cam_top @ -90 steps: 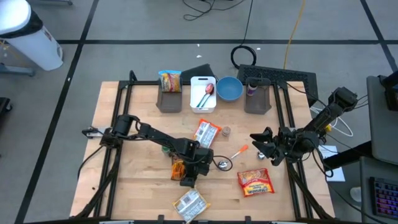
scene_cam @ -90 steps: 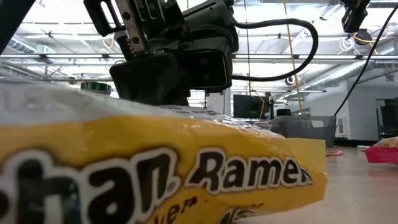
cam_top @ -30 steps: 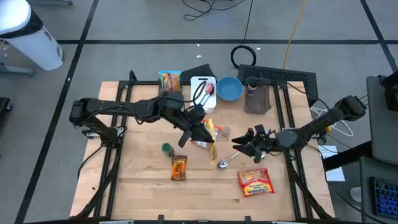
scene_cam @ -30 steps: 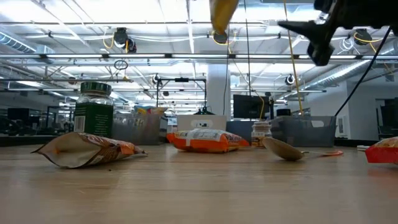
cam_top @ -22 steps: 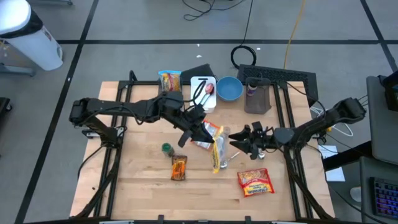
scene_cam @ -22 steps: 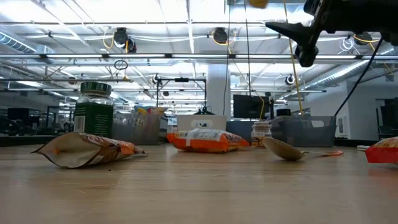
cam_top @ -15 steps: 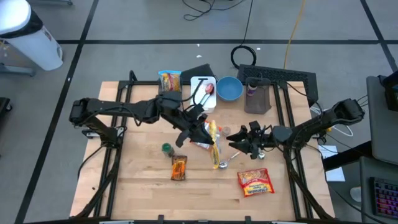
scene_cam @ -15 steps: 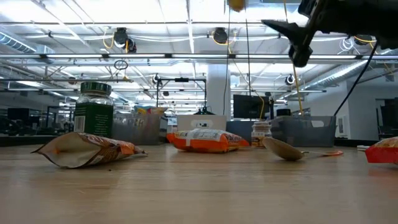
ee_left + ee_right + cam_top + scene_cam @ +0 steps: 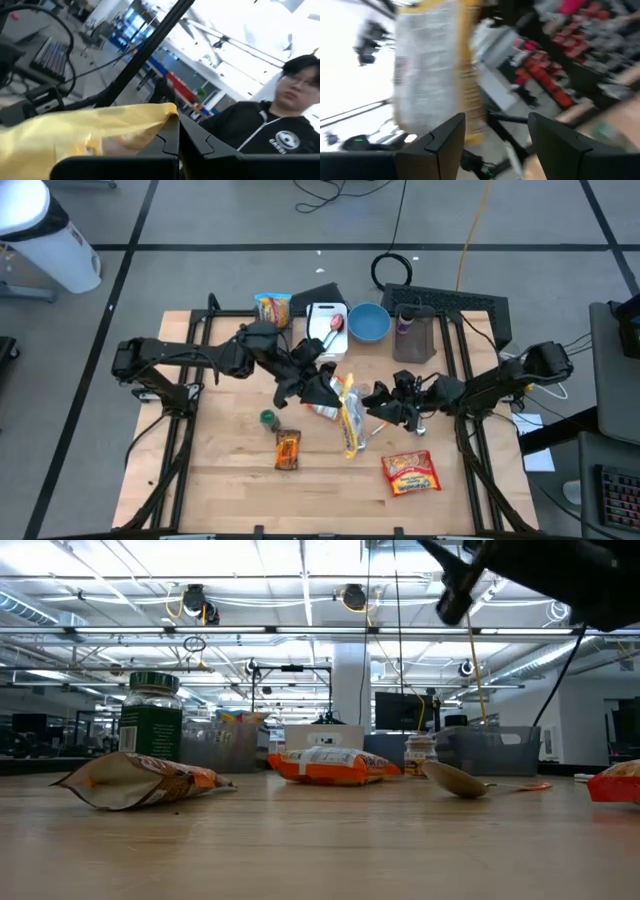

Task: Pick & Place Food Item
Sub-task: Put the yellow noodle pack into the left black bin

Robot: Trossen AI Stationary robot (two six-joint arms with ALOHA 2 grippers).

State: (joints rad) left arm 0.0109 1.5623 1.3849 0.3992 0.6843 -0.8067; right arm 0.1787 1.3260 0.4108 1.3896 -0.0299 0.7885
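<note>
Wooden table (image 9: 200, 480) on a black frame, grey floor around; person (image 9: 272, 120) in a dark top beyond. Scattered on top: green-lidded jar (image 9: 267, 418), orange packet (image 9: 287, 449), red packet (image 9: 410, 472), spoon (image 9: 455, 780). Along the far edge: grey bin (image 9: 272, 332) holding a snack bag (image 9: 272, 308), white tray (image 9: 326, 330) with red items, blue bowl (image 9: 368, 322), second grey bin (image 9: 414, 336) with a small bottle. Above mid-table, left gripper (image 9: 330, 391) clamped on a yellow noodle pack (image 9: 349, 422), hanging higher than a few seconds ago. Right gripper (image 9: 378, 403) nearer now, fingers partly open, beside the pack.
</note>
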